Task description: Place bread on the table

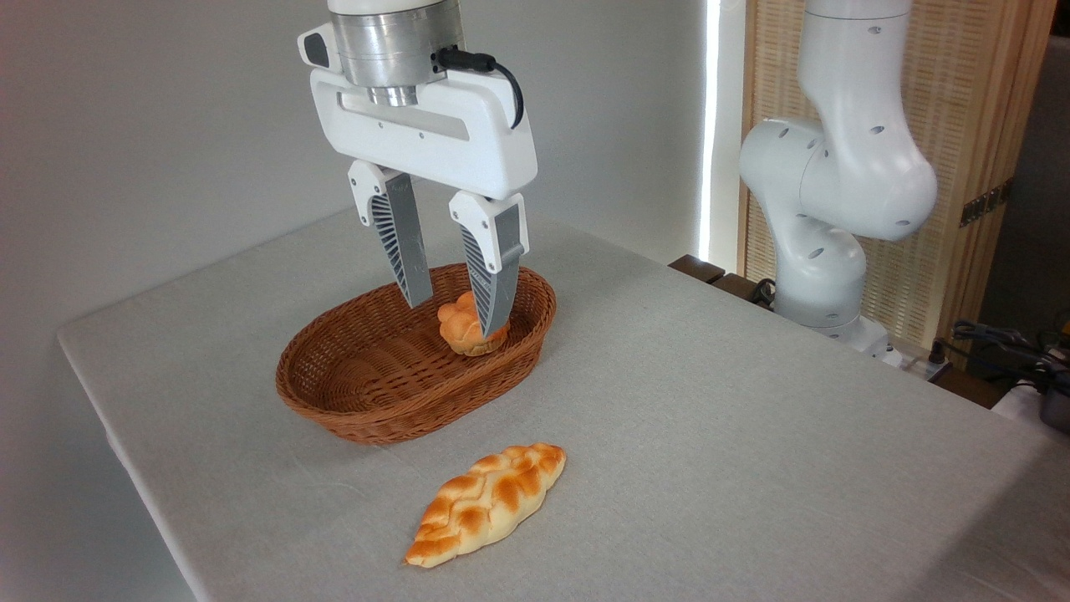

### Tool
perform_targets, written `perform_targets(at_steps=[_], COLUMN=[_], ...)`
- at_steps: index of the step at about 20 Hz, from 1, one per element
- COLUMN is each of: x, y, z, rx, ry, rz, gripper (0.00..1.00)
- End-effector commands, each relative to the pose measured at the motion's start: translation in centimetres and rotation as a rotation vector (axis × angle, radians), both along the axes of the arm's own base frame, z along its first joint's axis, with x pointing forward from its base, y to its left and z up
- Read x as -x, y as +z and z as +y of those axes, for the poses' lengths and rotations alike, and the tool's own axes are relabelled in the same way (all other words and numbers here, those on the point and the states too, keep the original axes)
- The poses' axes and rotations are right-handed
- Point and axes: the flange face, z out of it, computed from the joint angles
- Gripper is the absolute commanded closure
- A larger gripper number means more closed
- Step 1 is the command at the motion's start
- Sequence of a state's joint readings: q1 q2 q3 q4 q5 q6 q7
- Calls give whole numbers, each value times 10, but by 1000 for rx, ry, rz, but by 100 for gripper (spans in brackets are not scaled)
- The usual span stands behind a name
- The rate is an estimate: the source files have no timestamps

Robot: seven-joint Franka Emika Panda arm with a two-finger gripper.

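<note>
The wicker basket (401,393) sits on the table (752,401), a brown oval tray with a woven rim, and serves as the reference for everything else. The bread (489,503), a long braided loaf with golden-orange top and paler sides, lies flat on the grey-white cloth in front of the basket, just beyond its near rim and clear of it, its tapered ends running diagonally from lower left to upper right. Inside the basket, toward its right end, rests a small round knotted bun (464,328). The gripper (456,313) hangs above the basket with its fingers pointing down into it; the two ribbed grey fingers stand moderately apart with nothing between them. The right fingertip (495,313) overlaps the bun as the camera sees it, though whether it touches the bun cannot be told. Behind the basket and off to the right, beyond the table's far edge, stands the arm's white jointed body (836,192), in front of a slatted wooden screen (978,125).
</note>
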State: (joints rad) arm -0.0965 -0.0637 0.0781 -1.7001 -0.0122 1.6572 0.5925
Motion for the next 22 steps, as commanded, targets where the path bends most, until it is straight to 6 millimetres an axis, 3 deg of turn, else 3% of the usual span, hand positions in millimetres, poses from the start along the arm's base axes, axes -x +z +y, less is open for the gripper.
perform_targets(at_steps=[1,22], x=[-1,0], y=[6,2], z=[-3,-4], rx=[-20,-30], ry=[-33,-40], rz=[8,29], gripper=[0,0])
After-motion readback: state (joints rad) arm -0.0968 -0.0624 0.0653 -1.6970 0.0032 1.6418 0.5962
